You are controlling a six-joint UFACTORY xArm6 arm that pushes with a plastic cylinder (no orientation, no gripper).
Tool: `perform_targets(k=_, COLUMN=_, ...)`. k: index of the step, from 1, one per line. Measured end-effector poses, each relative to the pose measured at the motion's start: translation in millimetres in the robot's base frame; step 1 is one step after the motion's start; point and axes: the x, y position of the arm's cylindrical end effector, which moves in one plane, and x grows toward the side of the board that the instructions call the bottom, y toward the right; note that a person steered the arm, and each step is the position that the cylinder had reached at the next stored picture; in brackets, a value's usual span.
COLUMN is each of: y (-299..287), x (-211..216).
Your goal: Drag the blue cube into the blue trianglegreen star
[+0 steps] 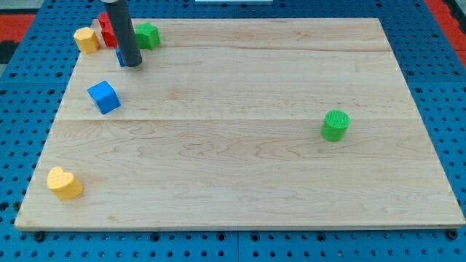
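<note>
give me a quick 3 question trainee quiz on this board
1. True or false: my tip is touching the blue cube.
2. Which block sits alone at the view's right? A) yellow heart B) green cylinder C) red block
3. Fill in: the block nearest the board's bottom left corner is the ____ heart.

Key:
1. False; the tip is above the cube in the view, with a gap.
2. B, the green cylinder.
3. Yellow; the yellow heart.
</note>
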Motion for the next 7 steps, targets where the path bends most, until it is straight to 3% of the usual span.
perform_targets(k=1, y=-2.0, x=24.8)
perform_targets(k=2, y=-14.9, x=-26.3)
perform_targets(k=4, y=17.9, x=117.0)
perform_targets(k=5, y=-58.7, x=135.7)
perform_targets(k=7, y=-52.4, x=76.7)
